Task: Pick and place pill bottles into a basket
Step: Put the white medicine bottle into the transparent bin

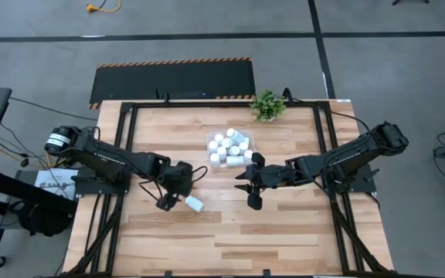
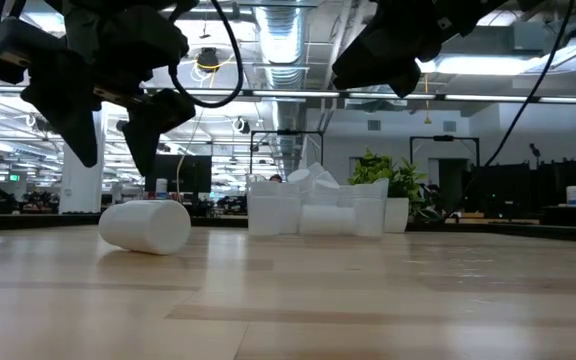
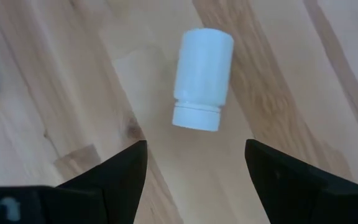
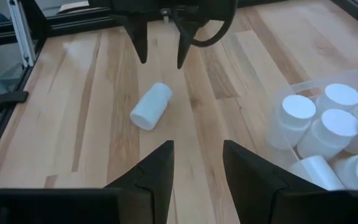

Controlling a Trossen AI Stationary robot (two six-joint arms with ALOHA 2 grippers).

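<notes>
Beside the basket (image 1: 230, 148), which holds a heap of pill bottles (image 1: 228, 147), one stray bottle (image 1: 195, 204) lies on the wooden surface (image 1: 222, 232). Above it hangs the left gripper (image 1: 174, 199), fingers spread and empty; the right gripper (image 1: 251, 182) hovers nearer the basket, fingers apart, empty.

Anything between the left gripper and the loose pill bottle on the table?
Nothing visible. The left gripper hangs open right above the lying pill bottle, with bare table around it. The basket and the right gripper sit off to the side, clear of the drop.

matt white plastic bottle (image 3: 200, 79), wood table (image 3: 303, 74)
</notes>
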